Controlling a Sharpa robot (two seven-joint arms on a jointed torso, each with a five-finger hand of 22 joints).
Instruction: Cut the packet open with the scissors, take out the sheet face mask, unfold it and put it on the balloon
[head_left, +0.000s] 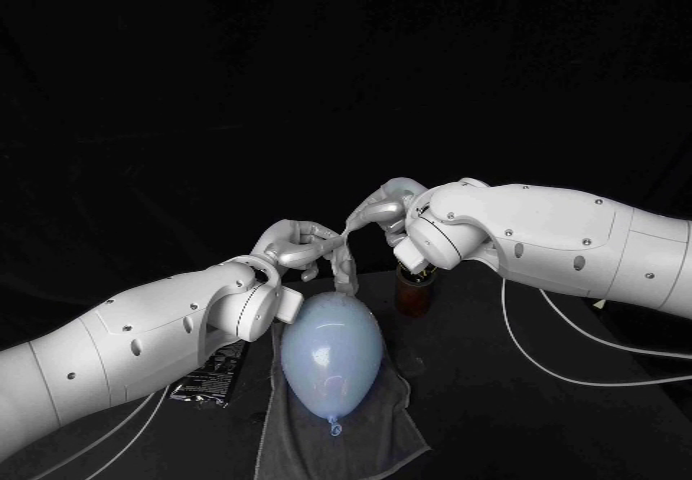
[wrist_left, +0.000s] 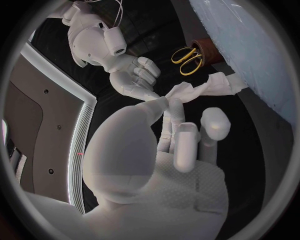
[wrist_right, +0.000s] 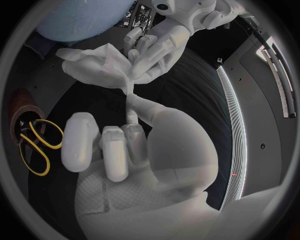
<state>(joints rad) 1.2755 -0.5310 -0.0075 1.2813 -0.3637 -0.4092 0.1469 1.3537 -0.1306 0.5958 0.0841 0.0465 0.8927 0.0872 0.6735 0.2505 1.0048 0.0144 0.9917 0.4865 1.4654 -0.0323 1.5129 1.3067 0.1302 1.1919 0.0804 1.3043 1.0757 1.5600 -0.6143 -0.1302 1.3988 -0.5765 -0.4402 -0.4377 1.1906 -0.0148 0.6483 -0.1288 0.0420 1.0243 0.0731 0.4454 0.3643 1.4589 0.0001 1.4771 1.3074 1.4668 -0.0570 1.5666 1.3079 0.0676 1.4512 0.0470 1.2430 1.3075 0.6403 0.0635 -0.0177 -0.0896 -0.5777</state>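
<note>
Left hand (head_left: 299, 250) and right hand (head_left: 384, 212) raised over the far end of the balloon (head_left: 332, 348), each clamped on the white mask (head_left: 346, 252): left hand at its left end, right hand at its right. Mask out of the packet but bunched and twisted, a narrow crumpled strip strung between the 2 hands, with a loose tail hanging toward the balloon's far tip. Touching the balloon or just clear of it: impossible to tell.

From the left wrist, left hand (wrist_left: 181, 135) pinching a wad of mask (wrist_left: 203, 89), right hand (wrist_left: 134, 77) just beyond. From the right wrist, right hand (wrist_right: 119, 145) nipping a thin twist, mask (wrist_right: 100, 65) fanning out toward left hand (wrist_right: 156, 47).

Balloon pale blue, lying knot-end near on a grey cloth (head_left: 353, 435) at mid-table (head_left: 548, 400). Packet (head_left: 214, 375), dark, down at the left beside the cloth, partly under the left arm. Scissors (wrist_left: 186, 60), yellow-handled, standing in a brown cup (head_left: 414, 298) just right of the balloon's far end.

Judged done: cutting the packet and pulling out the mask. In hand: unfolding, barely begun by the look of the crumple. Left to do: spreading the sheet flat and laying it over the balloon.
</note>
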